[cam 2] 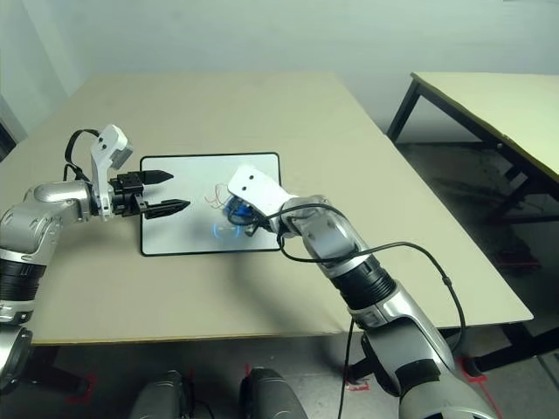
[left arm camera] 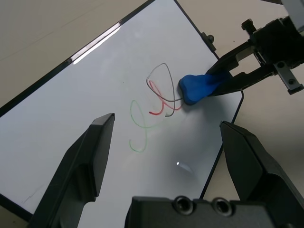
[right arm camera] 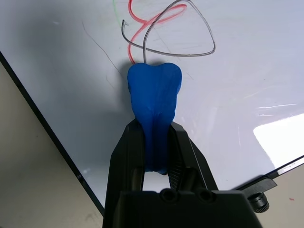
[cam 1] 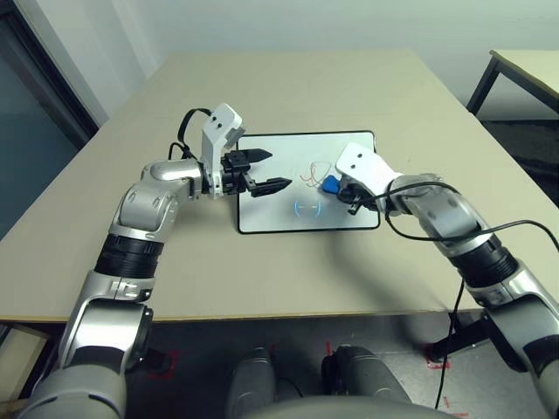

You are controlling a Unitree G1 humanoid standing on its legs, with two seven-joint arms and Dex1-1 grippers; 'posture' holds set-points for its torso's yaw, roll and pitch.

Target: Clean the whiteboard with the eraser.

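Note:
The whiteboard (cam 1: 288, 205) lies flat in the middle of the table, with red, grey and green scribbles (left arm camera: 159, 97) near its right half. My right gripper (right arm camera: 156, 142) is shut on the blue eraser (right arm camera: 154, 92), whose tip rests on the board right beside the scribbles. The eraser (cam 1: 330, 185) is squeezed between the two fingers. Over the board's left edge my left gripper (cam 1: 266, 171) hovers open, with nothing between its fingers (left arm camera: 90, 156).
The tan table (cam 1: 349, 87) stretches well beyond the board on every side. A second table (cam 2: 489, 105) with black legs stands off to the right, across a gap of floor.

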